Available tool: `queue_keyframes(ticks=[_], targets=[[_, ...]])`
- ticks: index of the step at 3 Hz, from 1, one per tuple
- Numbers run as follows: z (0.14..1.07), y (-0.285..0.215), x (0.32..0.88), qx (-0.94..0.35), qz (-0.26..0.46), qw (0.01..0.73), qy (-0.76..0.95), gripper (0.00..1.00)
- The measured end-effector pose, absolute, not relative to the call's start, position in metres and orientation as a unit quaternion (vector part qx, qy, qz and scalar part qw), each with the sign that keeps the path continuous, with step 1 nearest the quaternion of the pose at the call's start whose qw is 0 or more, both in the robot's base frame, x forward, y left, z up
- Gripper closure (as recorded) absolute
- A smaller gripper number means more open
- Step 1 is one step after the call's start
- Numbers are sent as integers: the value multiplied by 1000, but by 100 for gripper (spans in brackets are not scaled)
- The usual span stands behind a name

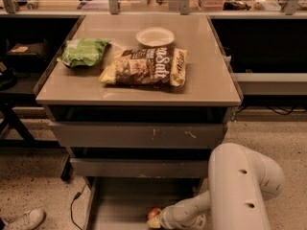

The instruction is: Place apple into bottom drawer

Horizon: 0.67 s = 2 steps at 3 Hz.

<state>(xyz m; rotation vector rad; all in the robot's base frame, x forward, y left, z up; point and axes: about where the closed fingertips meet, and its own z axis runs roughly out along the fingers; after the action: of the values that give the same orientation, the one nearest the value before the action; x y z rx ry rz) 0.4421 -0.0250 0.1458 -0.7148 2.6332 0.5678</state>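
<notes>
From where I stand, the robot's white arm (240,186) bends low at the foot of the cabinet and reaches leftward into the pulled-out bottom drawer (120,202). Its gripper (161,218) sits right against the apple (154,212), which is inside the drawer near its front edge; I cannot tell whether the gripper is clamped on the fruit or loose beside it. On the cabinet top (206,78) lie a brown chip bag (146,67), a green chip bag (82,51) and a white bowl (155,36). A white sneaker (25,219) rests on the floor to the left.
</notes>
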Motion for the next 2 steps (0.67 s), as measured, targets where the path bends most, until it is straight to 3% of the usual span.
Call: queue_keyframes(ticks=[2], targets=[[128, -23, 443, -240, 193, 171, 936, 100]])
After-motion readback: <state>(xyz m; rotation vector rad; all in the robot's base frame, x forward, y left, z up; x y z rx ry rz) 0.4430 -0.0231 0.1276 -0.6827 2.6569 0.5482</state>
